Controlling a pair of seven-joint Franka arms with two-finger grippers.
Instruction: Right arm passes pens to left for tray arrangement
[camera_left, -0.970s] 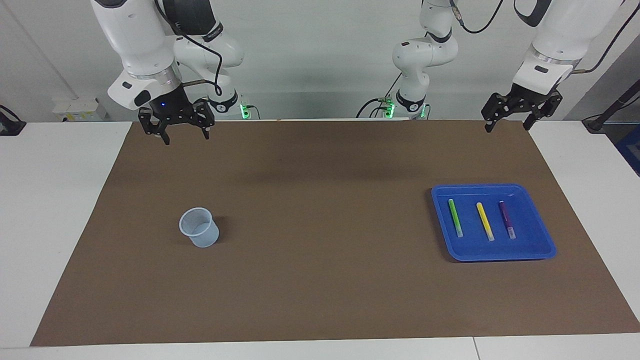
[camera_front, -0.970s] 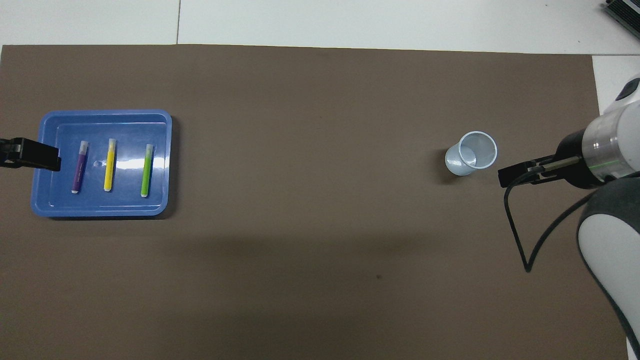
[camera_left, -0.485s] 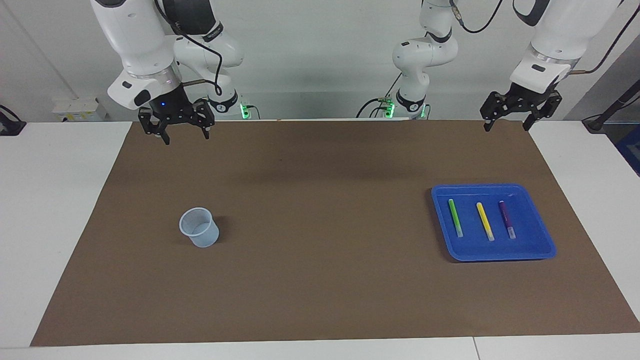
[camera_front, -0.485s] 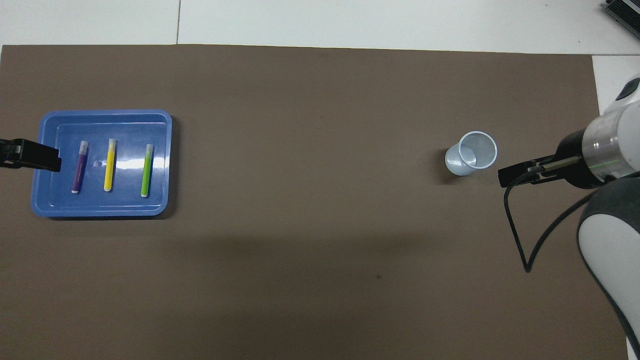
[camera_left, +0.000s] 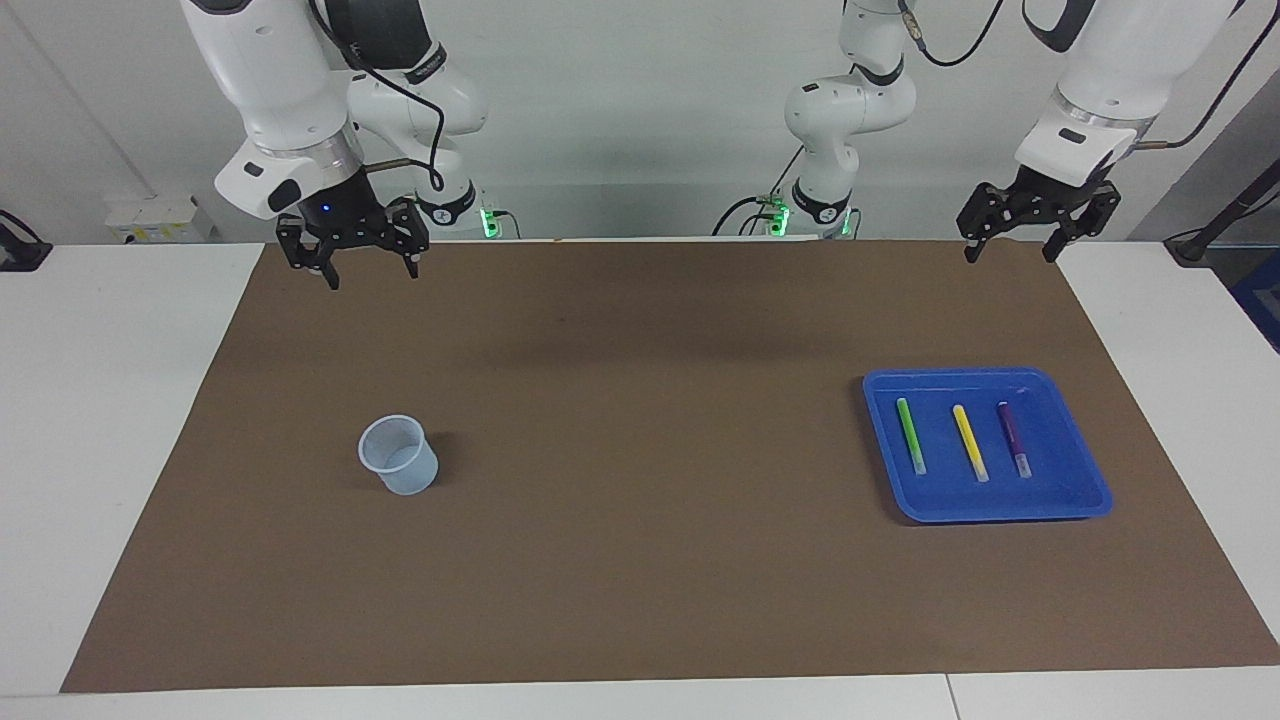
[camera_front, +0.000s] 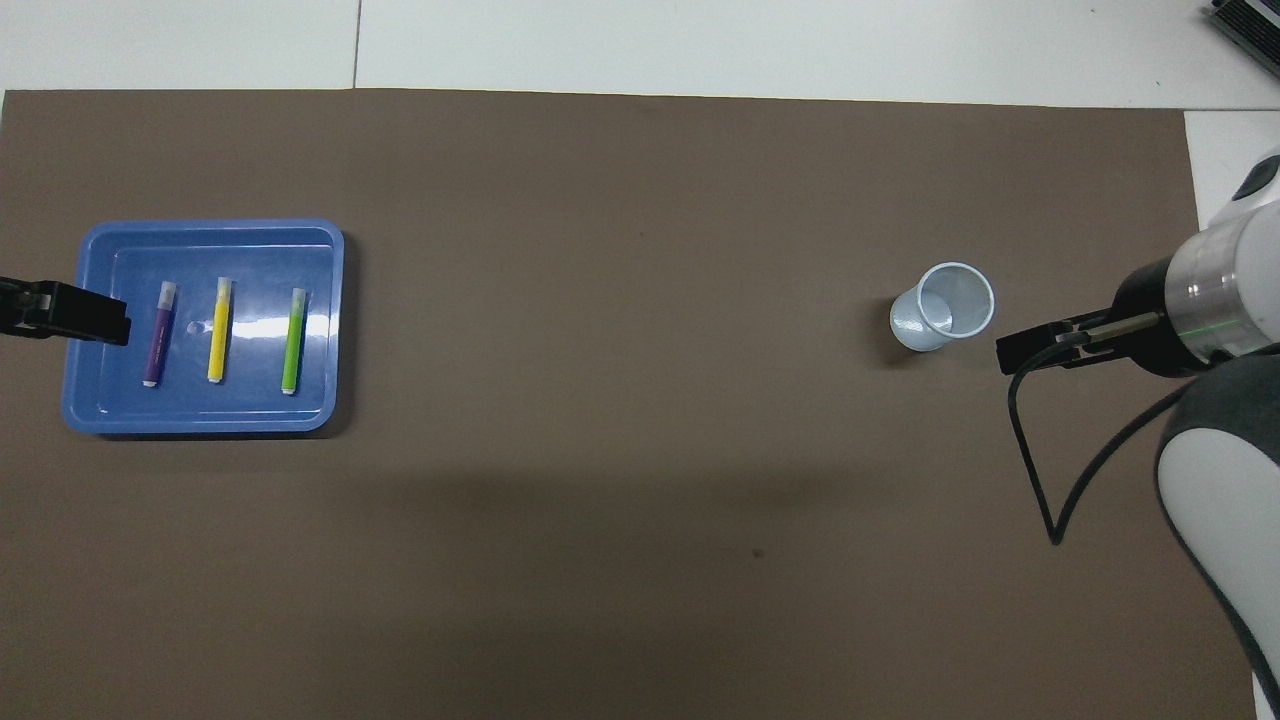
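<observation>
The right gripper hangs at the upper left of the facing view, raised over the mat's edge by the robots, its fingers spread apart and empty. The left gripper hangs at the upper right of that view, over the mat's corner there, likewise spread wide with nothing between the fingers. Both wrists point straight down from bent elbows — a parked, waiting pose, as I judge it, with each arm clear of the working area.

Outward from the right gripper, at the lower left of centre in the facing view, a small translucent cup stands upright on the brown mat and looks empty. It likely served as the pens' source, which would explain its place at the right arm's end of the table.

Outward from the left gripper, at the right of the facing view, the blue tray sits flat on the mat. In it lie 3 pens — the green pen, the yellow pen and the purple pen — side by side, apart, roughly parallel, pale ends pointing away from the robots. That neat row suggests the arrangement is finished.
</observation>
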